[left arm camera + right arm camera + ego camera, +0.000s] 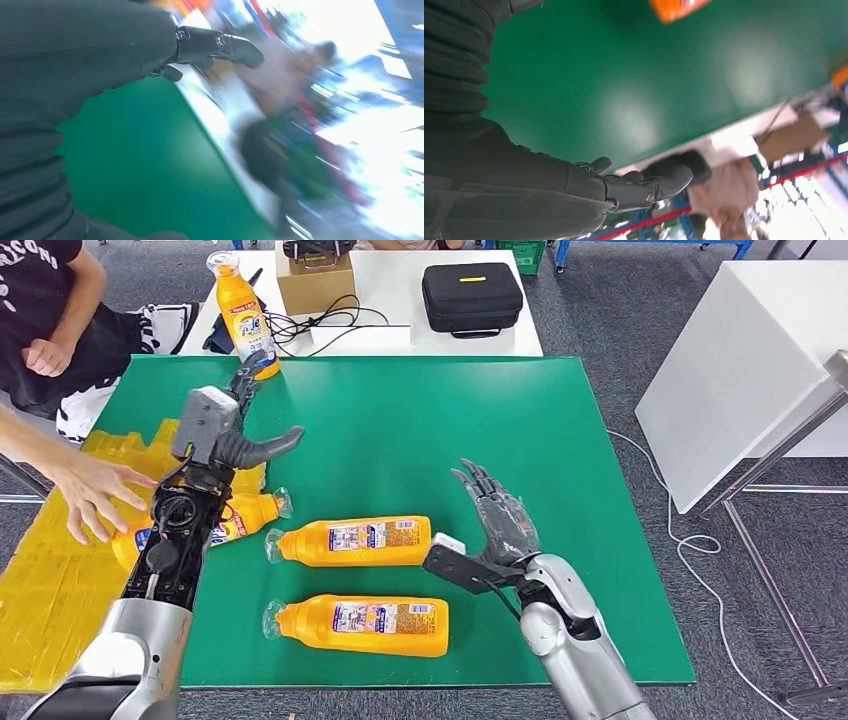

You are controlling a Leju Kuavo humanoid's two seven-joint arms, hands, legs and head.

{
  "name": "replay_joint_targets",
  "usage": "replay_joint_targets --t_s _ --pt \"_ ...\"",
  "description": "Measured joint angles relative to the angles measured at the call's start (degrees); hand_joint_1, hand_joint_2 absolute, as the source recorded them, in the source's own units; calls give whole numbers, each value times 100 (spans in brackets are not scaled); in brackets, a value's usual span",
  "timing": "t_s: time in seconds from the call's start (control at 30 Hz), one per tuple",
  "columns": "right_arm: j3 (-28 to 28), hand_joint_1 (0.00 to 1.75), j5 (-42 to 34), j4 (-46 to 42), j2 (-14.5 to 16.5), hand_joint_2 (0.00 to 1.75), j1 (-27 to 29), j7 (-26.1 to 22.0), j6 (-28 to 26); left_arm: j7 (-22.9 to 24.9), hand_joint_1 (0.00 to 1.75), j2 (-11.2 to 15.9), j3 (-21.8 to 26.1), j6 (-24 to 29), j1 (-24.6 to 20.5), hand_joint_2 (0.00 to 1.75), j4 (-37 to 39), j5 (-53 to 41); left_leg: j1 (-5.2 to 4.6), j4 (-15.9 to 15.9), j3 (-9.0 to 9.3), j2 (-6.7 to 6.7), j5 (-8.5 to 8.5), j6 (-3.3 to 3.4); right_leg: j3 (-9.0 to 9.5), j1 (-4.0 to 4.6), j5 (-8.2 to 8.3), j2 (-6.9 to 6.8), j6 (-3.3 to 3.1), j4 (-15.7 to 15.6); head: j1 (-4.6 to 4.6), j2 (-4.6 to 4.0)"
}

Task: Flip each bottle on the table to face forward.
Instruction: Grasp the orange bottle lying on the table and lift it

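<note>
The left hand (222,430) hangs above the green mat (560,440), over its left part, fingers apart and thumb stuck out sideways, holding nothing and touching nothing. In the left wrist view the same hand (215,47) shows its index finger extended over the mat edge, the background there too blurred to read. The right hand (497,515) stands over the mat to the right of the lying bottles, fingers spread and pointing upward, empty; its wrist camera mount juts toward the base of the middle bottle (350,541), and I cannot tell whether it touches. The right wrist view shows that hand (644,187) open above bare green.

Three orange bottles lie on their sides on the mat, two with caps toward its left edge, the third with its cap toward the right: the middle bottle, the near bottle (360,624) just toward the robot from it, and a third bottle (245,517) at the mat's left edge, partly hidden behind the left arm. An upright bottle (246,315) stands at the mat's far left corner. All appear filled with orange liquid.

Left of the mat lies a yellow sheet (60,580), and a person's hand (92,490) rests spread above it. Beyond the mat's far edge, a white table (400,280) carries a black case (471,297) and a cardboard box (314,282)
</note>
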Motion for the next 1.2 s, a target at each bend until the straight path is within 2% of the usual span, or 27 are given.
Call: replay_joint_targets --t_s 0.07,0.13,0.53,0.93,1.2 --pt "165 0 -44 295 70 175 -200 -95 88 -143 0 -19 -50 -231 144 175 -211 428 1 0 0 0 0 0 -1 0 0 0 0 1 1 0" --pt "318 0 -115 555 146 175 -397 -217 153 -161 0 -36 -116 -244 272 175 -427 568 1 0 1 0 0 0 -1 1 0 0 0 1 0 0" --pt "865 0 -271 1381 474 175 -1046 -472 349 -161 0 -107 -340 -261 728 175 -1256 747 0 0 0 -4 0 0 -1 0 0 -1 0 0 1 0" --pt "1251 0 -248 1894 756 175 -1313 -423 449 -57 0 -157 -381 -245 764 175 -1401 744 2 0 1 -3 0 0 -2 1 0 -1 0 1 0 0" --pt "1482 0 -165 2204 843 175 -1427 -74 549 26 0 -158 -381 -237 788 175 -1441 744 1 0 1 -3 0 0 -2 0 0 -1 0 1 1 0"
